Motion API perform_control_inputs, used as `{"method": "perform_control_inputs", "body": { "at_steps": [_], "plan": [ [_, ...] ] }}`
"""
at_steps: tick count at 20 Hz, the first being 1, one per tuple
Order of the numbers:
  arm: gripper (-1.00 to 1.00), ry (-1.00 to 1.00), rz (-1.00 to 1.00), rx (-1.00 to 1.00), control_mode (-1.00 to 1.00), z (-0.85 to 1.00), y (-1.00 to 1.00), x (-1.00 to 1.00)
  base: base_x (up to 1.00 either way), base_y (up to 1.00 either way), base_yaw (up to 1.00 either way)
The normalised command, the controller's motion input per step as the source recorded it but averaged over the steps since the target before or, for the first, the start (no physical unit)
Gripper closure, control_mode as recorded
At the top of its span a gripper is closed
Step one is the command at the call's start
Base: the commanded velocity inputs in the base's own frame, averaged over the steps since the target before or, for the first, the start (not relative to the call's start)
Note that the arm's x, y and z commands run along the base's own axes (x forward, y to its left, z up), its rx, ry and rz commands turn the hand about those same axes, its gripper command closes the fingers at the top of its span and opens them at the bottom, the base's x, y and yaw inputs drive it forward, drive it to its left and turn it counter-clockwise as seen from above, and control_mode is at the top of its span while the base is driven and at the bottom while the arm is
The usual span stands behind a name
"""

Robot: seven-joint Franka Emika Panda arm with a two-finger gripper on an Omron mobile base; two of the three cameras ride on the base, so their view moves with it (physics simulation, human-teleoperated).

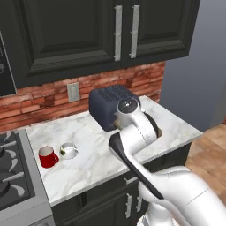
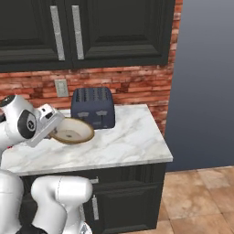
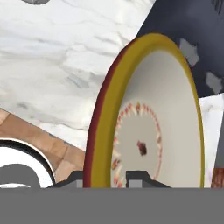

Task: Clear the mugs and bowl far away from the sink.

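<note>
Right base view has the arm bent low over the marble counter (image 2: 132, 137), its gripper (image 2: 54, 130) pinching the rim of the bowl (image 2: 73, 131), held above the counter just in front of the dark toaster (image 2: 93, 107). Hand view shows a finger on each side of that rim. Left base view adds the red mug (image 1: 47, 156) and the white mug (image 1: 68, 150) side by side near the stove (image 1: 11, 172).

No legible text, label, brand, number or sign can be made out anywhere. The small dark mark on the white mug (image 1: 67, 150) cannot be read.
</note>
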Motion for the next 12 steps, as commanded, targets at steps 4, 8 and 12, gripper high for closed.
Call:
{"method": "perform_control_inputs", "body": {
  "at_steps": [4,8,12],
  "plan": [
    [1.00,0.20,0.15,0.00,-1.00,-0.94,0.00,0.75,0.00,0.00,0.00],
    [1.00,0.03,0.17,0.00,-1.00,-0.76,0.31,0.48,0.00,0.00,0.00],
    [1.00,0.00,0.19,0.00,-1.00,-0.64,0.45,0.48,0.00,0.00,0.00]
  ]
}}
